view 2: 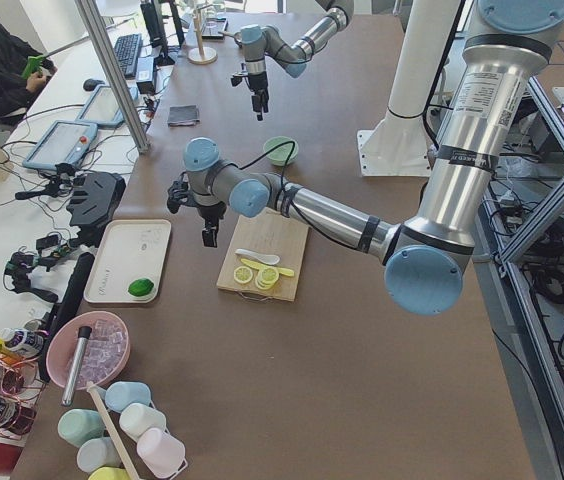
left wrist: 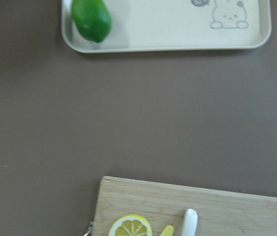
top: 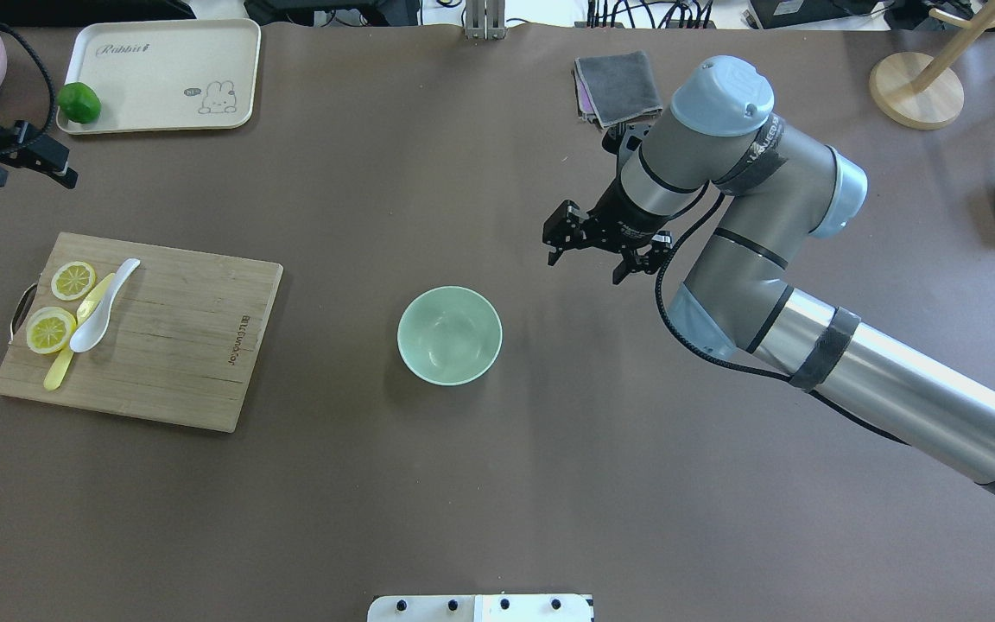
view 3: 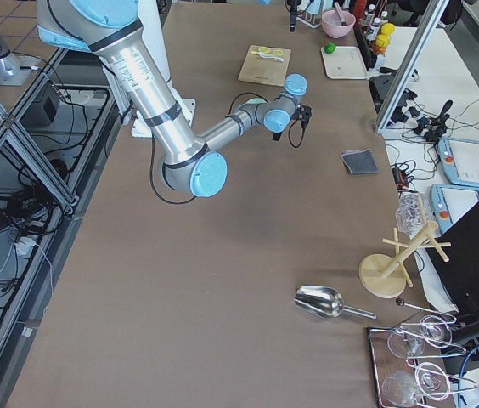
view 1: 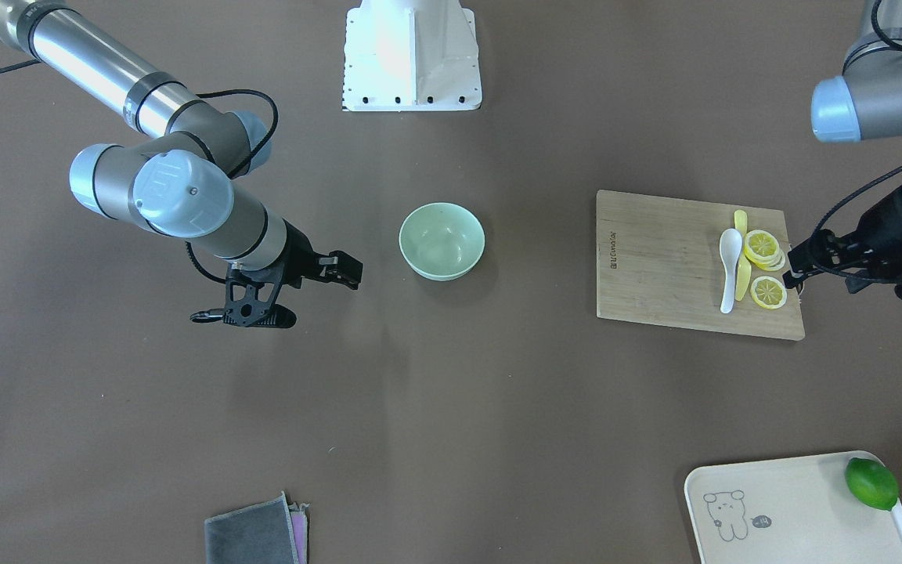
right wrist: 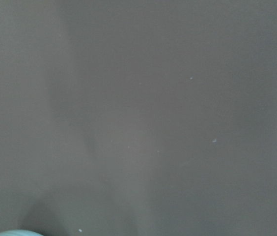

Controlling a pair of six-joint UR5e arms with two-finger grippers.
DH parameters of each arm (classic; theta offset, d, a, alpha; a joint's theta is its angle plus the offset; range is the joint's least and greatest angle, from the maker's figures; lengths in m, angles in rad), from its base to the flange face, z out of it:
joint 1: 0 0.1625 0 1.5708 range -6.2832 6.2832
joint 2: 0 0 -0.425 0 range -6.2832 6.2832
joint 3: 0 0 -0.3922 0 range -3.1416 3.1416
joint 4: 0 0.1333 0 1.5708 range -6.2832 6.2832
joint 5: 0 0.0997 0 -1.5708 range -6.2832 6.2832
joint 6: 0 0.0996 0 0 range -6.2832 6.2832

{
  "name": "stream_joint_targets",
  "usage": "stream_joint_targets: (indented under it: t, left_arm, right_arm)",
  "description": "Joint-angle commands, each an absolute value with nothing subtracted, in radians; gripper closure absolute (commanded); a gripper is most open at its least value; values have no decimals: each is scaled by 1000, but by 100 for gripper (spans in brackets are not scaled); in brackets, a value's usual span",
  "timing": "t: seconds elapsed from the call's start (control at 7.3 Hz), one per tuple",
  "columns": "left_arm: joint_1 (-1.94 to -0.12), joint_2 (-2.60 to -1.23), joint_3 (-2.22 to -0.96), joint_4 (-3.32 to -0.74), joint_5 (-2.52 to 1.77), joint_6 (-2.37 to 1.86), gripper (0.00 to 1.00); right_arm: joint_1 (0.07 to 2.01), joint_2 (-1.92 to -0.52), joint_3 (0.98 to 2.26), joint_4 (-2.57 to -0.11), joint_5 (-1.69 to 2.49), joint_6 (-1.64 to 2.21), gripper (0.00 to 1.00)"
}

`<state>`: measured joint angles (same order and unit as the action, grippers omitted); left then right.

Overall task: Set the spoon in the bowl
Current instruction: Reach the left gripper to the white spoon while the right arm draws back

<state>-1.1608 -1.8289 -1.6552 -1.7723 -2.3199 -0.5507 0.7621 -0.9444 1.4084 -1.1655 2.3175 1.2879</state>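
The brown table [top: 497, 484] carried everything, and nothing had been lifted yet. The left gripper [view 1: 794, 265] hung with its fingers spread and empty just off the handle end of the pale wooden cutting board [top: 178, 328]. The right gripper [top: 584, 268], also spread and empty, hovered beside the bowl.

The glossy white soup spoon [top: 104, 307] lay on the board, its scoop partly over the thin yellow knife [top: 57, 371] and close against the lemon slices [top: 72, 280]. A closing pinch there would likely catch the knife or a slice too. The smooth, rounded handle could also slip or twist out, dropping the spoon short of the bowl.

The cream rectangular tray [top: 161, 69] held only a green lime [top: 79, 102] at one corner. The round mint-green bowl [top: 449, 337] sat empty, well apart from the board.
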Motion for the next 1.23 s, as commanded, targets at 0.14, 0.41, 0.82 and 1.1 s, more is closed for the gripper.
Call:
stream_joint_targets:
  t: [0.14,0.41,0.82,1.1]
  left_arm:
    - [-1057,-1816,-1601,-1907,-2251,-549,3]
    - [-1022,-1793,-1606,-1907,-2249,-549,3]
    - [-968,-1772,-1600,-1908,-2220,-549,12]
    - [-966,-1761,-1601,-1907,-2220,-539,31]
  right_arm:
    - [827,-1008,1407,-1164,2364,1223,0]
    - [828,-1009,1402,-1164,2365,1213,0]
    - [830,-1009,1401,-1164,2370,1213,0]
    - [830,-1009,1399,-1164,2370,1213,0]
